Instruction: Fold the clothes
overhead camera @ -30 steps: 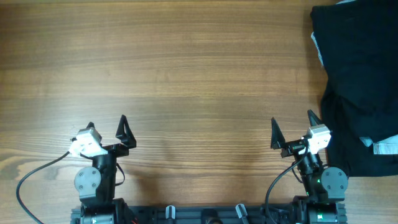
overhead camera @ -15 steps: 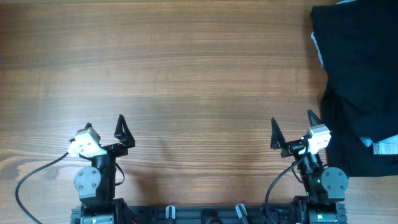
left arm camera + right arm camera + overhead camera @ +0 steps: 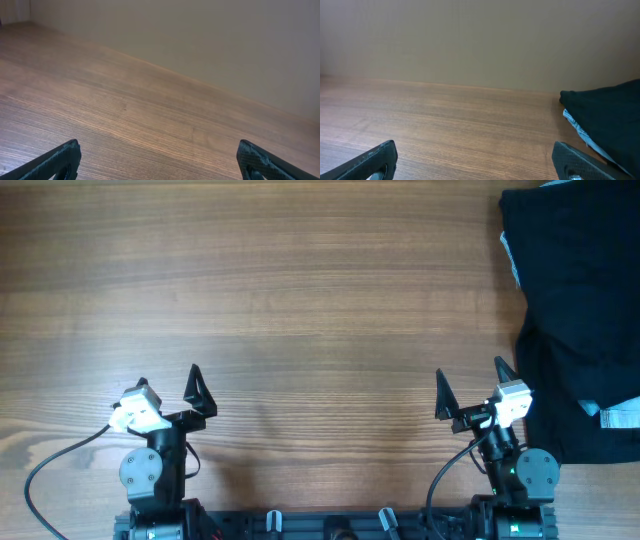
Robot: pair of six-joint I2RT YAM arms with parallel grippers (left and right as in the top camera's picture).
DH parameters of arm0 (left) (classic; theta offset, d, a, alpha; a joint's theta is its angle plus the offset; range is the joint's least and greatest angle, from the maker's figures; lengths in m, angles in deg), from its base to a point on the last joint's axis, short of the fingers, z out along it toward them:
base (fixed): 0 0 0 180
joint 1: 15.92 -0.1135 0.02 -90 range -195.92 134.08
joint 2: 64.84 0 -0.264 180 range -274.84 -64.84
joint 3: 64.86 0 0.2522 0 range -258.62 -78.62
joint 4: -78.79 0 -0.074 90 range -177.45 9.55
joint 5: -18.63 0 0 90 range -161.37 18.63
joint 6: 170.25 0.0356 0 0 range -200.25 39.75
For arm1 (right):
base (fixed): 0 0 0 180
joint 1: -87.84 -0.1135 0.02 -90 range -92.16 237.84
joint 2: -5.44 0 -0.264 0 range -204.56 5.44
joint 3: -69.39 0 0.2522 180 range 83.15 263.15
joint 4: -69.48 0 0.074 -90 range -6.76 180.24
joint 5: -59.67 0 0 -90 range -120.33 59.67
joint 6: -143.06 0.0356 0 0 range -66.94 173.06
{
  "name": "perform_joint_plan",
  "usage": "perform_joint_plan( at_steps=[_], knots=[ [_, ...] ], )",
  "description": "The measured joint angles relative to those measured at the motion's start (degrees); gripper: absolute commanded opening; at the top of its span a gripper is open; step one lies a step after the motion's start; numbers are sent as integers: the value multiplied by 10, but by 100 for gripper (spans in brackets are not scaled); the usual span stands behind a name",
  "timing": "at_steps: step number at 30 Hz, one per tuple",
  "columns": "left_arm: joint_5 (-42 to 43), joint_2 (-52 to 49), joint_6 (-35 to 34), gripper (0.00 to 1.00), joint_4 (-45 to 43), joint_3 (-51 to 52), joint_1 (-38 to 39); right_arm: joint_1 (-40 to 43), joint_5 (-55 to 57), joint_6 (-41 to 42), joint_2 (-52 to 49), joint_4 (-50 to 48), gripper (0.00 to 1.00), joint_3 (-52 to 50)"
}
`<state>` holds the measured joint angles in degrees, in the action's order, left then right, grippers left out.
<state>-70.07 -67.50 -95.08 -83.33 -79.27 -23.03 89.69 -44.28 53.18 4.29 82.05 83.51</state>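
Observation:
A heap of black fabric [image 3: 575,300] lies at the table's right edge, running out of view. I cannot tell which part of it is the shorts. It also shows at the right of the right wrist view [image 3: 612,112]. My left gripper [image 3: 168,378] is open and empty at the front left, over bare wood [image 3: 157,160]. My right gripper [image 3: 469,374] is open and empty at the front right, just left of the heap's lower part, apart from it [image 3: 475,159].
Light-blue denim [image 3: 619,416] peeks out of the heap at the lower right, and another strip [image 3: 511,252] shows at its left edge; the strip also shows in the right wrist view [image 3: 577,127]. The wooden table [image 3: 300,300] spreads left of the heap. A wall stands behind it.
My left gripper has shifted very slightly to the left. The right arm and the fabric have not moved.

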Motion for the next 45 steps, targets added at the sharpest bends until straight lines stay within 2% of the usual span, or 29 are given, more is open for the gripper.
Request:
perform_joint_plan(
  at_steps=[17, 21, 23, 29, 34, 37, 41, 45],
  knots=[
    [3, 0, 0, 100, 0, 0, 0, 0, 0, 0, 0, 0, 100, 0],
    [49, 0, -10, 100, -30, 1, 0, 0, 0, 23, 0, -20, 100, 0],
    [85, 0, -48, 100, -57, -1, 0, 0, 0, 43, 0, -38, 100, 0],
    [142, -17, -95, 100, -52, -63, 0, 0, 0, 83, -10, -66, 100, 14],
    [160, -124, -99, 99, -20, -195, 0, 1, 0, 93, -107, -64, 100, 121],
    [193, -253, -82, 100, 47, -308, 0, 2, -1, 94, -236, -34, 100, 243],
    [222, -418, -45, 99, 158, -449, 0, 2, -6, 98, -421, 68, 100, 432],
    [226, -543, -7, 100, 247, -558, 9, 2, -10, 100, -571, 213, 100, 614]
  ],
)
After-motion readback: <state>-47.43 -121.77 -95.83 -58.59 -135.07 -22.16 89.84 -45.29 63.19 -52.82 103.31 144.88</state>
